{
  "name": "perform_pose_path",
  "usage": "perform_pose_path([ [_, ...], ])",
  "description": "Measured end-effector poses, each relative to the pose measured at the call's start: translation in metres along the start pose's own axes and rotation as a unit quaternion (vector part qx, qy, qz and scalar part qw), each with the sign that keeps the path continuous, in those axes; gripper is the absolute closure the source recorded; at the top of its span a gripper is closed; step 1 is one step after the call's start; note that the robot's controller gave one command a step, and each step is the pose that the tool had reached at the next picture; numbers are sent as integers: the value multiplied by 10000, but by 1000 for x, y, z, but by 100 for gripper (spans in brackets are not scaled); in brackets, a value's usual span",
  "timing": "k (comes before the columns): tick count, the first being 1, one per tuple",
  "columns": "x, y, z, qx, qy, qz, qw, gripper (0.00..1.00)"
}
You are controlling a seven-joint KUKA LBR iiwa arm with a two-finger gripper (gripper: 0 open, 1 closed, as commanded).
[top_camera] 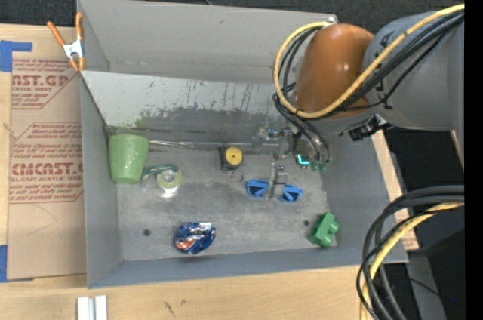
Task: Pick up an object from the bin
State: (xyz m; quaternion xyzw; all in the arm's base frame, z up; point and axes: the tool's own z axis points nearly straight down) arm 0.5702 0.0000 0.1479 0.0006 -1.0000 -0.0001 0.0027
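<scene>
My gripper [278, 164] hangs below the orange wrist cover in the right middle of the bin, reaching down to the floor. Right under its tip lies a blue thing [260, 189] with two wing-like parts, one on each side of the tip. Whether the tip touches it I cannot tell. A small yellow round piece [232, 156] lies a little to the left of the gripper. A green block [324, 229] sits near the front right corner.
A light green cup [127, 155] lies on its side against the left wall, with a small white and green roll [167, 180] beside it. A crumpled blue, red and white wrapper [195, 237] lies near the front wall. The arm and its cables cover the bin's right rear.
</scene>
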Motion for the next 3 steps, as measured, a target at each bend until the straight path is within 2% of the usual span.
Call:
perform_pose_path([
  [1, -16, -53, 81, -1, -12, 804, 9968, 0],
  [2, -17, -52, 78, -1, -40, 788, 9969, 100],
  [3, 8, -42, -69, -7, -76, 834, 9965, 100],
])
